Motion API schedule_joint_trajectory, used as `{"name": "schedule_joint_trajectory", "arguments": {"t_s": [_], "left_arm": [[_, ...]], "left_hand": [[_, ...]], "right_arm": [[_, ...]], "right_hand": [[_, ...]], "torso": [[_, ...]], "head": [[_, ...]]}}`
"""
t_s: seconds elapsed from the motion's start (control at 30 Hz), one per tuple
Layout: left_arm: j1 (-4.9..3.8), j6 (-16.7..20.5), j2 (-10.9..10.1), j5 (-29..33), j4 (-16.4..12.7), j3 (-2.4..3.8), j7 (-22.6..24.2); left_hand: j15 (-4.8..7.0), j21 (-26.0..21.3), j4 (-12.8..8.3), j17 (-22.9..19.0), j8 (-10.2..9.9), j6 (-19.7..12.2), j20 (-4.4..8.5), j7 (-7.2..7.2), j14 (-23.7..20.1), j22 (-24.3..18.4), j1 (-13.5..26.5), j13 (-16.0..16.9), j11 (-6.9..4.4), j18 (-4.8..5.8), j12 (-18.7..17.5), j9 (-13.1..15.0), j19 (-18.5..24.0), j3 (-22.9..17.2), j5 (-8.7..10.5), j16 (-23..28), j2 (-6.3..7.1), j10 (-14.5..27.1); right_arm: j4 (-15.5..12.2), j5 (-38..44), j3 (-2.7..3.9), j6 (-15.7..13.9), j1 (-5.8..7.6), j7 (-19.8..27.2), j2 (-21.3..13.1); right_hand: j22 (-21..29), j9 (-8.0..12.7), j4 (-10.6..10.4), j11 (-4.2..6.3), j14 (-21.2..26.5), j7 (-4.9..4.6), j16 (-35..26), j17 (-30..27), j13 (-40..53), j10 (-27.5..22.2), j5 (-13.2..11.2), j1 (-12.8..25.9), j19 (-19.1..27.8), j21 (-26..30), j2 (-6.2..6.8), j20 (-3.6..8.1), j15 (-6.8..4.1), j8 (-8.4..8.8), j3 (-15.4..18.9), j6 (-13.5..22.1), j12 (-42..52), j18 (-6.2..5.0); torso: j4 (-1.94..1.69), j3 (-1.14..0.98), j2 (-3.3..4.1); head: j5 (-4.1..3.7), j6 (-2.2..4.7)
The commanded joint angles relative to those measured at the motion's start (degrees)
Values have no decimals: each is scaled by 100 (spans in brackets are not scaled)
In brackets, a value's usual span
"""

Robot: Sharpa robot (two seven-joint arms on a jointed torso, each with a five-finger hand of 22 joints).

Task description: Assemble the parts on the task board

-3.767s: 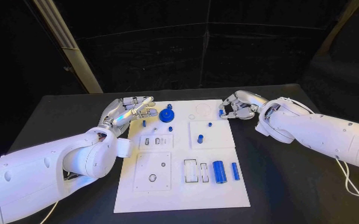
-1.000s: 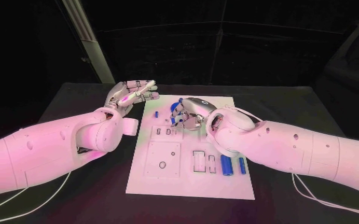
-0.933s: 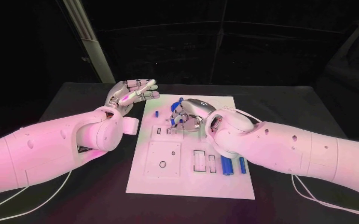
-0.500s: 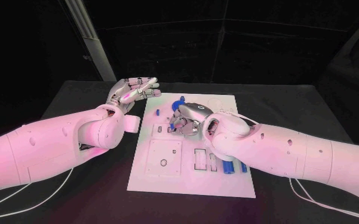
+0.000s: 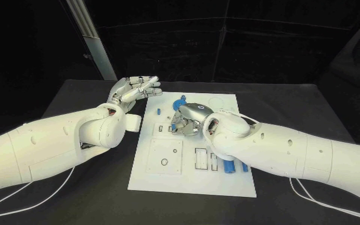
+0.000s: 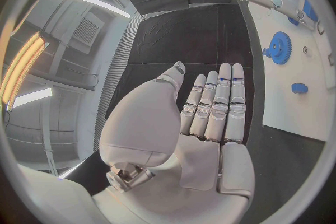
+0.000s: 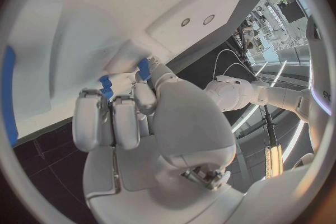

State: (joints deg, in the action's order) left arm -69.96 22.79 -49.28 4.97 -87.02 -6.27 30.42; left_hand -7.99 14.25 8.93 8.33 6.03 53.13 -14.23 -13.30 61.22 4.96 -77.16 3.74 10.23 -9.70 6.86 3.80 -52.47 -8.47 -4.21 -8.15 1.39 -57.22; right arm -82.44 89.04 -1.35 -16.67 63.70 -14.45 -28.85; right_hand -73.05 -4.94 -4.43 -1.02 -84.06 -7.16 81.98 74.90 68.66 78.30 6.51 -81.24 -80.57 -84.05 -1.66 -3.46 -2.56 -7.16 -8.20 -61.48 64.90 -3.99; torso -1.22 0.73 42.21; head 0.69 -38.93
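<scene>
On the white board (image 5: 150, 180), the near part carries a square plate with a small hole (image 5: 164, 161) toward the left edge, and toward the right edge a pair of upright rectangular slots (image 5: 202, 158) beside a thick blue cylinder (image 5: 228, 166) and a thinner blue rod (image 5: 244, 167), both partly hidden by the right arm. Further in, around the middle of the board, the right hand (image 5: 189, 120) is held above the board with its fingers curled in; the right wrist view shows small blue pieces (image 7: 106, 85) at its fingertips against the white board, so it appears to pinch a blue part, though the grip itself cannot be fully made out. Just left of that hand lies a small blue peg (image 5: 165, 109). Beyond the hand, near the board's far edge, a blue gear (image 5: 179, 102) sits on the board. The left hand (image 5: 135, 89) is raised over the dark surface (image 5: 67, 97) just off the board's far left corner, open, fingers straight and side by side, holding nothing.
</scene>
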Motion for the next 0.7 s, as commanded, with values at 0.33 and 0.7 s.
{"name": "schedule_joint_trajectory", "arguments": {"t_s": [0.33, 0.7], "left_arm": [[-11, -68, 3, 8, -5, 4, 44], [-10, -73, 7, 8, 4, 4, 42]], "left_hand": [[6, -33, -41, -1, -33, -12, -1, -12, -18, -6, 0, -3, 21, -82, -19, -2, 22, -4, 28, 26, -34, -10], [6, -33, -41, -1, -33, -12, -1, -12, -18, -6, 0, -3, 21, -82, -19, -2, 22, -4, 28, 26, -34, -10]], "right_arm": [[2, 224, -9, 379, -6, -174, -32], [-12, 351, -9, 383, -7, -275, -41]], "right_hand": [[37, -22, 44, 3, -317, 138, -51, 175, -24, -56, 19, 6, 65, 39, 14, -4, -38, -52, -33, -228, -69, 31], [154, 30, 75, -55, -302, 62, -113, 104, -185, -193, 137, 165, 130, 96, 247, -27, 2, 49, -11, -71, -289, 10]], "torso": [[2, 0, -1], [3, 0, 2]], "head": [[-7, -3], [-11, -8]]}}
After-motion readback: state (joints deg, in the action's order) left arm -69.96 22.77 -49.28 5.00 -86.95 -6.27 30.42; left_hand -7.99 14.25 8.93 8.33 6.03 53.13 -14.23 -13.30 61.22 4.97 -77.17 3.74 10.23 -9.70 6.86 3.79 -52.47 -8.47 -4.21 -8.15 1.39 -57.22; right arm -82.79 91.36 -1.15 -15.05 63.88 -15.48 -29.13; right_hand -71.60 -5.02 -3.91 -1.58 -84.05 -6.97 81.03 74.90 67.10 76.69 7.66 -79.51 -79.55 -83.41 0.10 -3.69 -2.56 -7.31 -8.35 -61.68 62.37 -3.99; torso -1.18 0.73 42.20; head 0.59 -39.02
